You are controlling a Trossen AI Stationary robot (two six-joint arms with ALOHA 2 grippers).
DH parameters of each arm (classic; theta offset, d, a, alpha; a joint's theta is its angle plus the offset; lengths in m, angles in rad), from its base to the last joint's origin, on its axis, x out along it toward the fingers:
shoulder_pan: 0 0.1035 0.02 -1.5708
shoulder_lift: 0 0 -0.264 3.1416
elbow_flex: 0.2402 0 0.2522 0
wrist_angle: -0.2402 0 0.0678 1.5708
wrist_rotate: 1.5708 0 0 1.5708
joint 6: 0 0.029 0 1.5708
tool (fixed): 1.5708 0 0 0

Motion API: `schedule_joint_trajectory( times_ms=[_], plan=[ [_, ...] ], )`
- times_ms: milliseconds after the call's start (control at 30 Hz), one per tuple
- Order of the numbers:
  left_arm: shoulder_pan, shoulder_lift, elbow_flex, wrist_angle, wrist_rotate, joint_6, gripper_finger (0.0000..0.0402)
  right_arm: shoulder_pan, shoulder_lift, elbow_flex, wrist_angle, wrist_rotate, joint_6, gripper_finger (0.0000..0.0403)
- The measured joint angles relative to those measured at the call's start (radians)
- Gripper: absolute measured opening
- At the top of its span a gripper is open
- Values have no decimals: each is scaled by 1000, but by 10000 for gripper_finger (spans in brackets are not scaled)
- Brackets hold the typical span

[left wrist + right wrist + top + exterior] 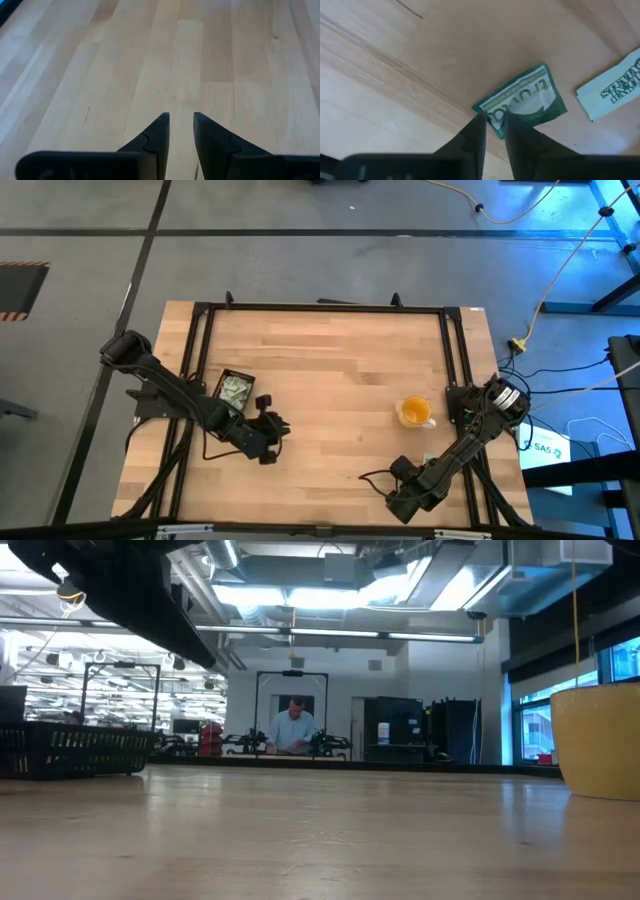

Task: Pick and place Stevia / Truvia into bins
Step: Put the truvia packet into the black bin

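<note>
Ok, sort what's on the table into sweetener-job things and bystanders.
Job:
- Truvia sachet, at the right gripper tips
- Stevia sachet beside it
- black bin holding sachets, near the left gripper, which holds nothing

Bystanders:
- yellow mug

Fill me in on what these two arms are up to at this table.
The robot is sorting sweetener sachets into a black bin, which already holds some. The right gripper is low over the near right part of the wooden table, its fingertips closing on the edge of a green Truvia sachet; a pale Stevia sachet lies beside it. The left gripper hangs over bare wood near the bin, holding nothing. A yellow cup stands nearby.
</note>
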Motion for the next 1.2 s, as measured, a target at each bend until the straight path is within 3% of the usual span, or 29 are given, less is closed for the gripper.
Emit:
schedule_joint_trajectory(
  times_ms=[333,733,900,1033,1200],
  plan=[
    [1,24,0,0,1,19,80,1,8,34,-36,11,-60,35],
    [1,24,0,16,-1,26,79,-15,9,146,-11,217,-270,33],
    [2,24,0,114,39,116,80,-49,8,252,24,361,-508,33],
    [2,24,0,246,172,262,92,-86,7,337,144,447,-811,33],
    [2,24,0,435,379,499,113,-117,6,399,440,450,-1266,33]
  ],
)
